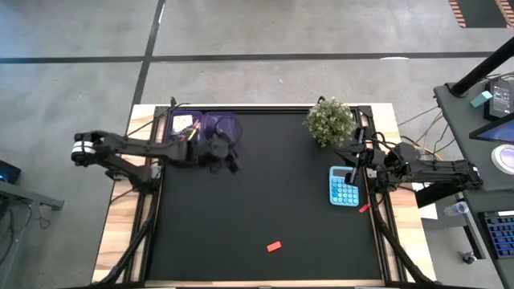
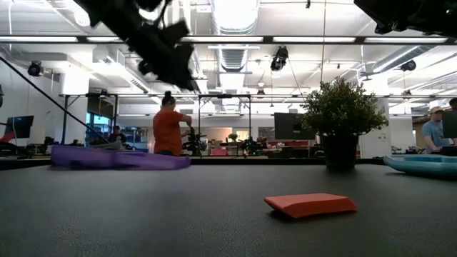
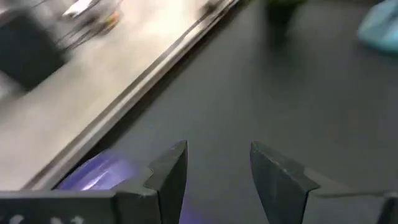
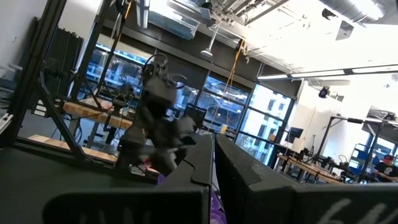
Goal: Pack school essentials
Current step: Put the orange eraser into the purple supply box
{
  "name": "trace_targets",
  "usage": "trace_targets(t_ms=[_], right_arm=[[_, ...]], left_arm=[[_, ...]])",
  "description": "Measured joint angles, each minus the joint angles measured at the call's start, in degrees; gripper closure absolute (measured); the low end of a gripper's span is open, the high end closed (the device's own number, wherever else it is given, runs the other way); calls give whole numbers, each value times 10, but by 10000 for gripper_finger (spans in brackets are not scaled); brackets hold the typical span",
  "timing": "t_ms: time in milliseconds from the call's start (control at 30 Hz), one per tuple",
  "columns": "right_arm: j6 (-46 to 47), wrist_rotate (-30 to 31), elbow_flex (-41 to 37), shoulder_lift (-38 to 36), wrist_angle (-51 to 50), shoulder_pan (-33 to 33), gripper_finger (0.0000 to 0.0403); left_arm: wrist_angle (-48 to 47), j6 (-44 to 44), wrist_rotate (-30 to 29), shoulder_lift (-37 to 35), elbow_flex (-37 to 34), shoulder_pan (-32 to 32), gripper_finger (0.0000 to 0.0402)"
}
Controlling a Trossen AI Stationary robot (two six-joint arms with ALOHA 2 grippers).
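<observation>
We see the left claw (image 1: 227, 160) above the purple case (image 1: 210, 126) at the counter's (image 1: 265, 193) far left, fingers apart and empty. The right claw (image 1: 354, 170) waits closed by the teal calculator (image 1: 344, 186). The red eraser (image 1: 275, 246) lies alone near the front edge (well apart from both); a long reach risks nudging the case or plant (image 1: 329, 121).

One camera hangs high and looks straight down on the whole black bench (image 1: 265, 185). One sits low on the bench top, close to a red eraser (image 2: 310, 205), and looks level into the room. Both see the eraser, the plant (image 1: 330, 121) and the purple case (image 1: 207, 127). Each wrist camera looks forward past its own dark fingers (image 3: 168, 174), the left down at the bench, the right up into the room.
</observation>
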Motion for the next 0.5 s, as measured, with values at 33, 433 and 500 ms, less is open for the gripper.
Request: trace_targets(t_ms=[33,433,500], right_arm=[[0,0,0,0,2,0,394],[14,-1,2,-1,25,0,394],[21,-2,5,-1,26,0,394]], left_arm=[[31,0,7,4,0,-20,245],[182,-26,36,132,64,-165,245],[154,-29,54,158,106,-166,245]])
